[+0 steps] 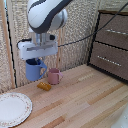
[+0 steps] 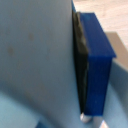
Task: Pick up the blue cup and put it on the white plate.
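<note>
Above the table's far left, the gripper (image 1: 35,61) pinches the blue cup (image 1: 35,70) by its rim; carry it level toward the white plate (image 1: 14,108) at near left.

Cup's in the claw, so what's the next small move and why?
Probably carry the blue cup toward the exterior view's left and nearer the camera, over the white plate. The claw holds it at the rim, seemingly raised off the table, and the plate looks bare.
</note>
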Motion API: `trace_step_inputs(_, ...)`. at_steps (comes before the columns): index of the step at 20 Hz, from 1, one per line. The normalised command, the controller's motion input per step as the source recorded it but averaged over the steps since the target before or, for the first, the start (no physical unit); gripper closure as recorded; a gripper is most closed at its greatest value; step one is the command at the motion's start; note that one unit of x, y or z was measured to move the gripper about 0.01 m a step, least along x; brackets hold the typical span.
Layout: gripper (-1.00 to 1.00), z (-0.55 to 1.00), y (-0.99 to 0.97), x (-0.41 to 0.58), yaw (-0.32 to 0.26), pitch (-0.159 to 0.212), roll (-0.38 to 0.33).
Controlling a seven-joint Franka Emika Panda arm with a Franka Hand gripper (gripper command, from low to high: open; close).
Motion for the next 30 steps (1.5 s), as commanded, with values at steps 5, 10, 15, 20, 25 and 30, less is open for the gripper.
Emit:
trace_step_inputs(5,1.0,-0.31,0.72,0.185,0.0,-0.065,-0.209)
trace_step_inputs(10,1.0,-0.39,0.66,0.219,-0.006,-0.058,-0.244)
trace_step_inputs(15,1.0,-0.21,0.67,0.463,-0.013,-0.032,-0.171)
trace_step_inputs(20,1.0,-0.05,0.55,0.614,0.0,0.004,-0.026)
trace_step_inputs(25,1.0,-0.13,0.34,0.575,0.001,0.0,-0.005)
trace_step_inputs(30,1.0,-0.27,0.22,0.286,0.008,0.141,-0.065)
